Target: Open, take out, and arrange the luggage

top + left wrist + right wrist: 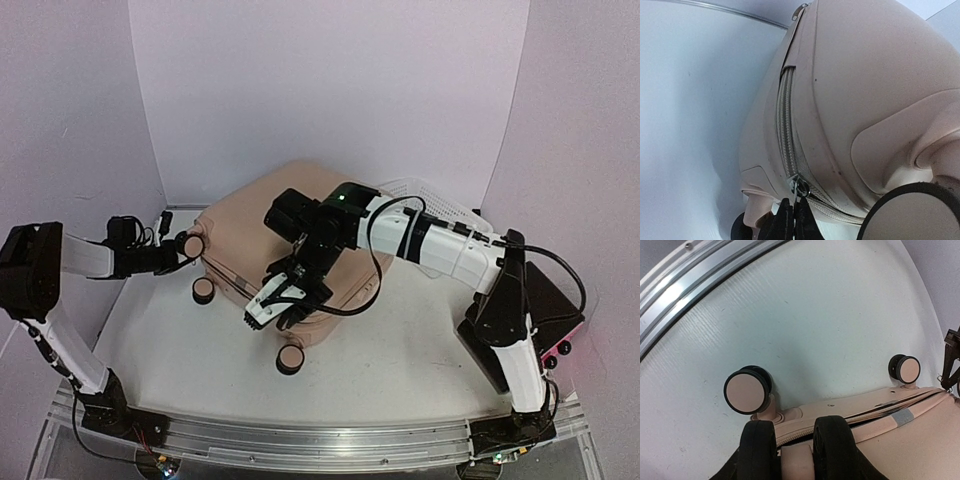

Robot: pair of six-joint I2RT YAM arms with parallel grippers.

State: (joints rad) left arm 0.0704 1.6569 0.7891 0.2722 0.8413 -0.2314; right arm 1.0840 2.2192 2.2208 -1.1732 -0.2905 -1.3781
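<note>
The pale pink luggage (290, 225) lies flat in the middle of the table, its wheels (290, 358) pointing toward the near edge. At its left corner my left gripper (182, 254) is shut on the metal zipper pull (801, 190), its black fingertips (785, 220) pinched together just below the slider. My right gripper (283, 303) comes down on the near edge, its two black fingers (832, 440) clamped either side of a pink part of the shell (797, 462). Along that edge the zipper seam (880, 412) stands slightly parted, showing a dark gap.
A white mesh basket (432, 203) stands behind the right arm. A black box (553, 300) sits at the right edge beside that arm's base. White walls close in the back and both sides, and a metal rail (670, 295) runs along the front.
</note>
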